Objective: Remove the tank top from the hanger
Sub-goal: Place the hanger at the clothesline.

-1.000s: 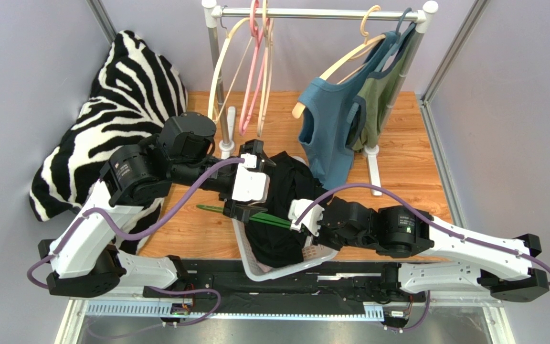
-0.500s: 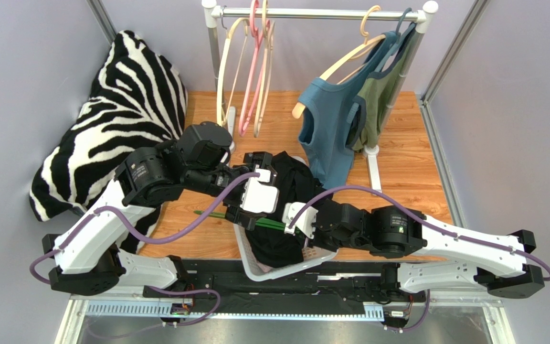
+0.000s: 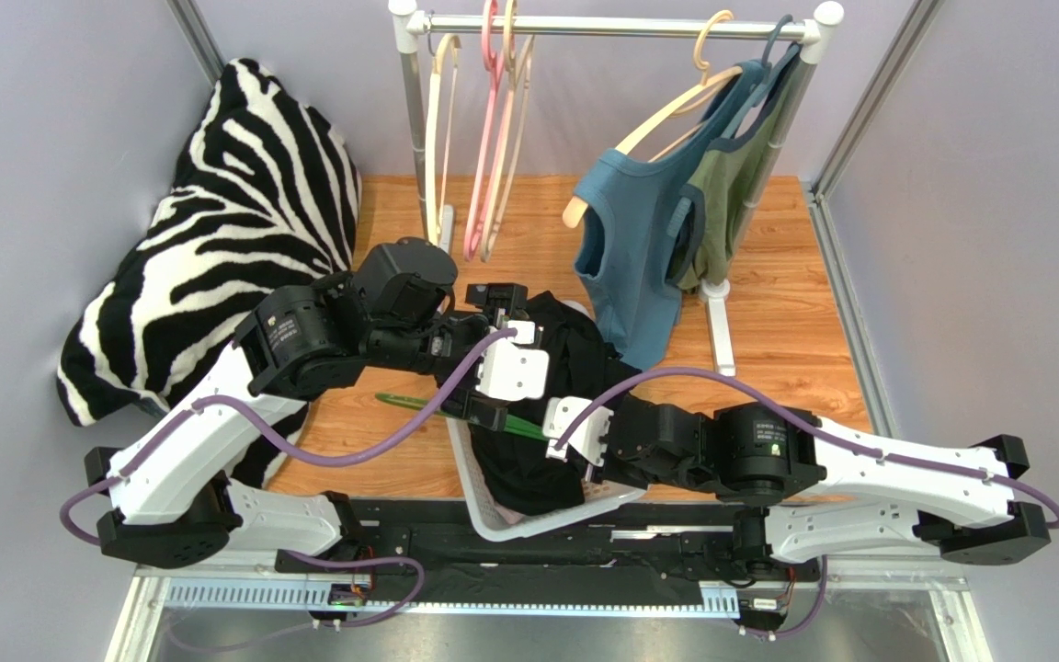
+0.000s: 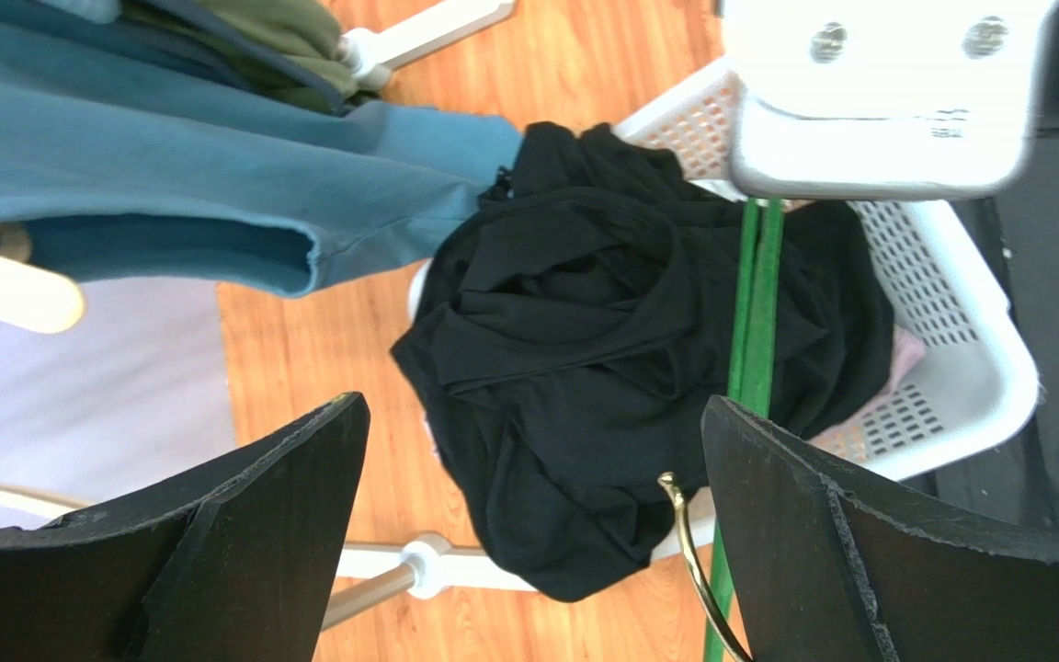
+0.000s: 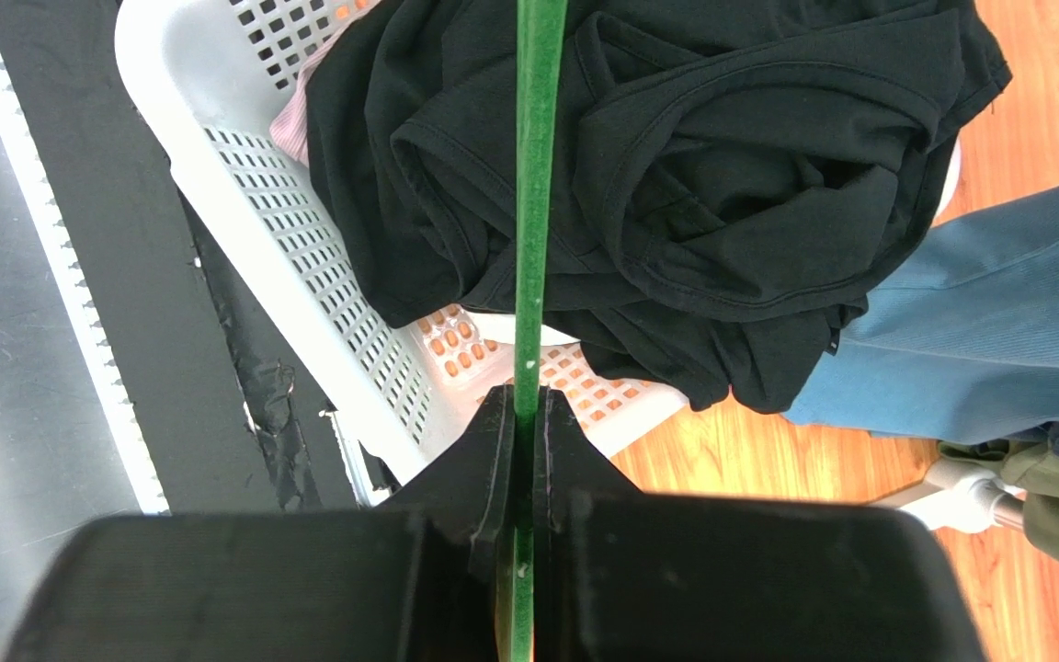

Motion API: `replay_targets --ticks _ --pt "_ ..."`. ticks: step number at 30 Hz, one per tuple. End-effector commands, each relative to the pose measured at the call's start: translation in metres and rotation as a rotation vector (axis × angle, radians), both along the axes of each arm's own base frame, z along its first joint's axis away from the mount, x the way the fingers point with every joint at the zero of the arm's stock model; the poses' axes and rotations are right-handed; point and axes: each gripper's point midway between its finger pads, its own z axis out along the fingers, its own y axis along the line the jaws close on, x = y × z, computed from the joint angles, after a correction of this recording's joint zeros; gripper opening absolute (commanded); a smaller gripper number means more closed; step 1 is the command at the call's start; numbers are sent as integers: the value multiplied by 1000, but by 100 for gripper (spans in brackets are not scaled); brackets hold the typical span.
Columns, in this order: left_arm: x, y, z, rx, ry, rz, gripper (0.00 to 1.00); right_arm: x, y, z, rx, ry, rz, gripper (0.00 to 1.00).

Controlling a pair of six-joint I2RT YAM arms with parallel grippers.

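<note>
Inside the white basket at the surface's near edge, the black tank top lies heaped. The right tool is clamped on the green hanger, and the left tool hovers above, spread apart. Likely next: pin the fabric and draw the hanger clear.

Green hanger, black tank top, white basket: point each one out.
green hanger (image 5: 537,207), right wrist view, on its straight bar over the fabric.
black tank top (image 4: 590,317), left wrist view, middle of the bunched fabric.
white basket (image 4: 956,311), left wrist view, its perforated side wall.
</note>
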Motion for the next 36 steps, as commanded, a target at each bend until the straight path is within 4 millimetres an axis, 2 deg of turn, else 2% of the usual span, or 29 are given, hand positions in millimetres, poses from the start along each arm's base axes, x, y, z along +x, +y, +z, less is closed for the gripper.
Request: replay_targets --ticks 1,6,7,9,10,16,21,23,24,25,27,31,36 --pt "17 -8 14 -56 -53 75 99 1 5 18 54 -53 -9 0" --pt "34 -3 12 -65 -87 181 99 1 2 19 32 -131 -29 0" --pt "36 -2 14 -76 -88 200 99 8 -1 23 35 -179 -66 0" --pt "44 4 16 -79 -107 258 99 10 -2 30 52 -233 -88 0" --pt "44 4 19 -100 -100 272 99 19 -8 35 51 -299 -140 0" --pt "63 31 29 -161 -105 453 99 34 -22 65 96 -507 -274 0" --pt "64 52 37 -248 -24 539 99 37 -29 63 68 -615 -303 0" --pt "63 62 39 -283 15 571 99 40 -30 69 68 -688 -339 0" --pt "63 65 38 -299 42 599 99 38 -31 65 49 -726 -336 0" --pt "61 65 36 -305 65 596 99 40 -33 72 43 -776 -360 0" --pt "59 71 34 -329 104 613 99 40 -35 71 26 -817 -371 0" --pt "57 78 28 -346 145 644 99 43 -44 79 47 -846 -425 0" --pt "51 82 33 -412 244 683 99 45 -56 91 88 -847 -479 0"
